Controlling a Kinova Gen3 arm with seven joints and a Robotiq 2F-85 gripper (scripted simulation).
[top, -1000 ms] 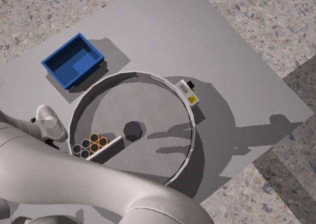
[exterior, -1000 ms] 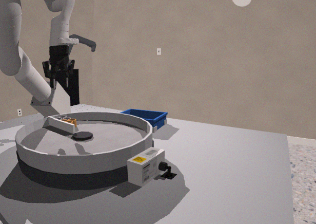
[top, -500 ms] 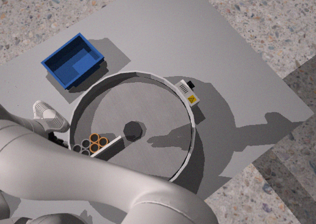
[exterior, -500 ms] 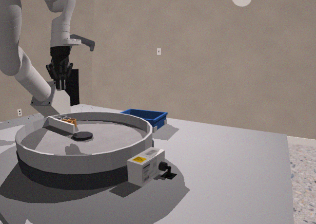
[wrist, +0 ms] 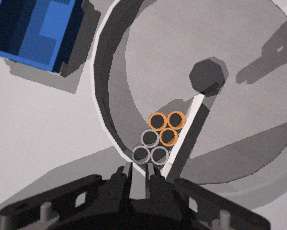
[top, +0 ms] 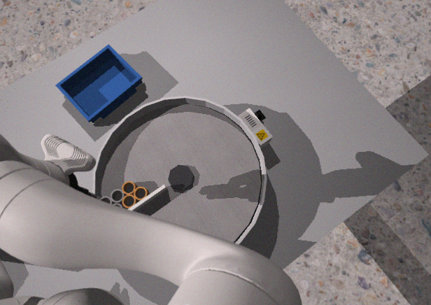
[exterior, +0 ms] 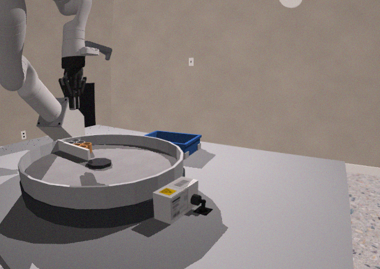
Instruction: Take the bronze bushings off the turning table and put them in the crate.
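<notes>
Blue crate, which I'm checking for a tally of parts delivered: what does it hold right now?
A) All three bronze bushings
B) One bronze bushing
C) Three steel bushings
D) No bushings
D: the top view shows only bare floor inside the blue crate, while the three bronze bushings stand on the turning table.

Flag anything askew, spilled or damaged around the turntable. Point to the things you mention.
Nothing stands out. The three bronze bushings (top: pixel 135 188) (wrist: pixel 157 129) and three steel bushings (wrist: pixel 150 145) stand upright, bunched beside the white divider (top: pixel 147 197) (exterior: pixel 74 149) (wrist: pixel 184 134); the blue crate (top: pixel 73 102) (exterior: pixel 191 142) (wrist: pixel 25 61) sits level, with no visible damage.
</notes>
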